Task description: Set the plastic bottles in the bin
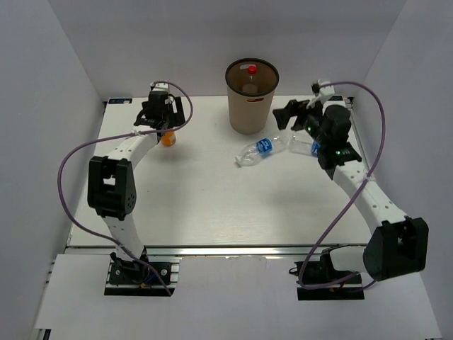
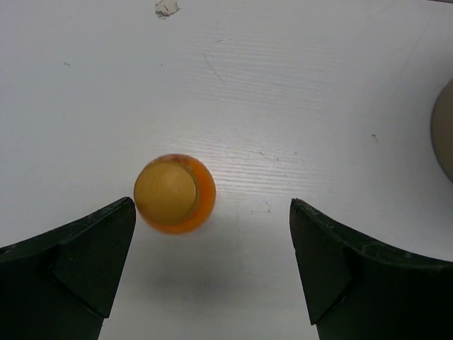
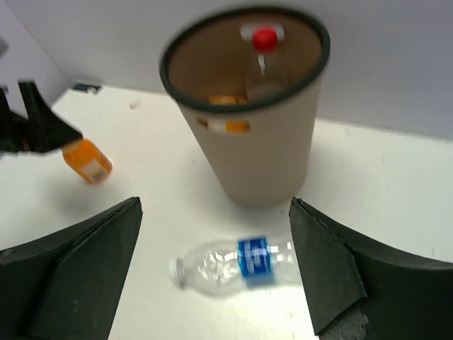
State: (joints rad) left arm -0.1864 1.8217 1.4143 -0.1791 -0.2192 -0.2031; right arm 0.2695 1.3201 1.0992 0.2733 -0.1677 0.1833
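White table (image 2: 318, 85), orange bottle (image 2: 175, 193) between left fingers (image 2: 78, 262)

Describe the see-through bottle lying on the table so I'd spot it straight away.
Find the tall tan bin at the back of the white table. Just in front of it, slightly right, lies a clear bottle on its side. Its blue label sets it apart from the small orange bottle off to the left.
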